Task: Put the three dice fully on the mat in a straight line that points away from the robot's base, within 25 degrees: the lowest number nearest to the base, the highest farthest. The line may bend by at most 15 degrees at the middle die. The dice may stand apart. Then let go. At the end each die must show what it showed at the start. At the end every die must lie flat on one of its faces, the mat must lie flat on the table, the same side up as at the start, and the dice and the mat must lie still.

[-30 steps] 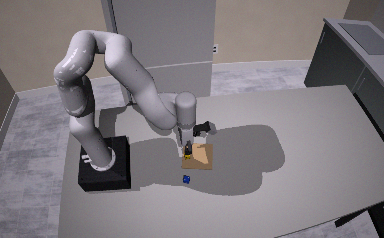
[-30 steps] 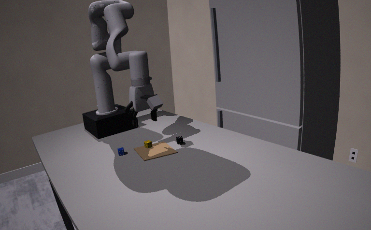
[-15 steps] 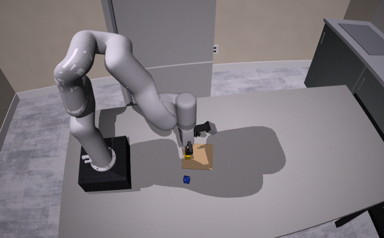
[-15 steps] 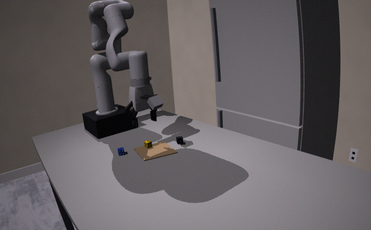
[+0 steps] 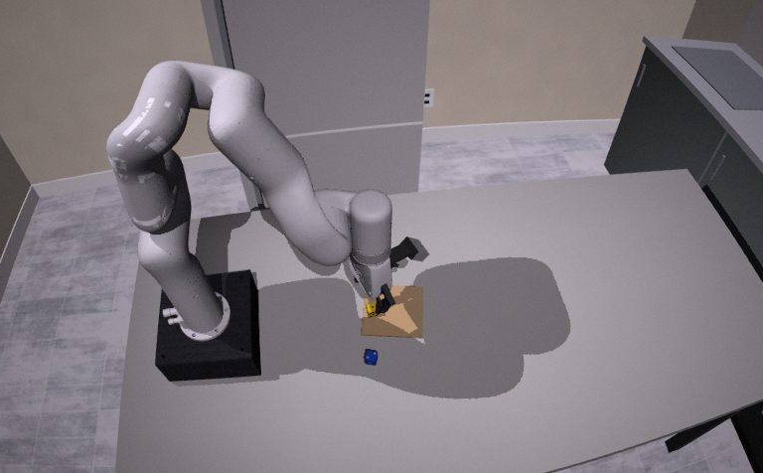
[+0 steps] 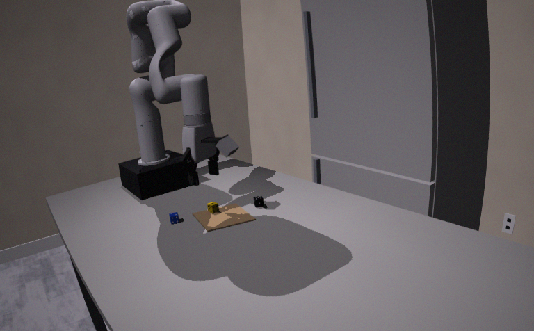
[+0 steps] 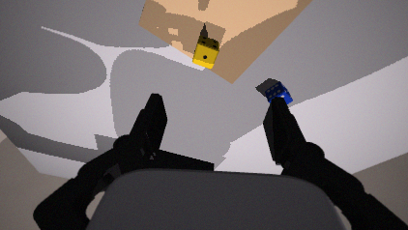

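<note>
Gripper (image 5: 377,301) (image 6: 203,178) (image 7: 215,108) wide open w/ nothing in it, above tbl (image 5: 619,246) (image 6: 384,263) (image 7: 372,116). Yellow die (image 5: 371,308) (image 6: 213,207) (image 7: 206,54) on mat (image 5: 392,327) (image 6: 227,222) (image 7: 234,68), nr its edge; blue die (image 5: 371,357) (image 6: 174,218) (image 7: 280,93) & black die (image 6: 259,201) off mat, on tbl, opp. sides.

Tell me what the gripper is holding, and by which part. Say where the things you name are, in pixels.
Nothing is held: the gripper (image 6: 204,177) (image 7: 215,108) is open above the table, and the yellow die (image 5: 371,308) (image 6: 212,207) (image 7: 206,52) sits on the mat (image 5: 392,327) (image 6: 227,221) (image 7: 234,60), outside its fingers.
</note>
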{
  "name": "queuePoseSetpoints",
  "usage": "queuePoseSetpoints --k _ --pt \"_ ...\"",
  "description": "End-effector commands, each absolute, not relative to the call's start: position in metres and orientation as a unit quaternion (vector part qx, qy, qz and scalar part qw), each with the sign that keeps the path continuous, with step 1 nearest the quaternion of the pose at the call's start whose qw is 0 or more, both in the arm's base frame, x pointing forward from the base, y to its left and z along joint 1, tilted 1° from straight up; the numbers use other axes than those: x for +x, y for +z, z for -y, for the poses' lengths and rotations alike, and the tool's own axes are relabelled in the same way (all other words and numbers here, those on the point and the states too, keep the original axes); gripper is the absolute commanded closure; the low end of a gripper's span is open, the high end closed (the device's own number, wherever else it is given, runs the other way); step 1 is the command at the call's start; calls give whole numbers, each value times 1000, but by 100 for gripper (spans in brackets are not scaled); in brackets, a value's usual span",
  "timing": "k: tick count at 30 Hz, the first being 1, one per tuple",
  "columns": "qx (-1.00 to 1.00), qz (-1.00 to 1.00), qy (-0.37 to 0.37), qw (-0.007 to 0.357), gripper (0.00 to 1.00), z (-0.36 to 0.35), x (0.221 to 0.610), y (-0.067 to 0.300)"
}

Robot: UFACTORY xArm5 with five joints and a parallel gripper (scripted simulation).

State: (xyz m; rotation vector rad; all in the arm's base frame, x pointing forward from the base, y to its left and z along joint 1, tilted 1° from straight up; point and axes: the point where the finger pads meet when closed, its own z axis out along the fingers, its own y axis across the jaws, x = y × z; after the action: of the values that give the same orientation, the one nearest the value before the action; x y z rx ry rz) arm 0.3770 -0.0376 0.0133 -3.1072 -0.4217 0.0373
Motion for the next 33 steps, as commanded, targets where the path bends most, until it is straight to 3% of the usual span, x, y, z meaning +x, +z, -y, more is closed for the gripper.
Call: queuePoseSetpoints --k 1,33 --pt "-978 207 10 3 0 44 377 14" --pt "-793 609 6 7 0 83 369 10"
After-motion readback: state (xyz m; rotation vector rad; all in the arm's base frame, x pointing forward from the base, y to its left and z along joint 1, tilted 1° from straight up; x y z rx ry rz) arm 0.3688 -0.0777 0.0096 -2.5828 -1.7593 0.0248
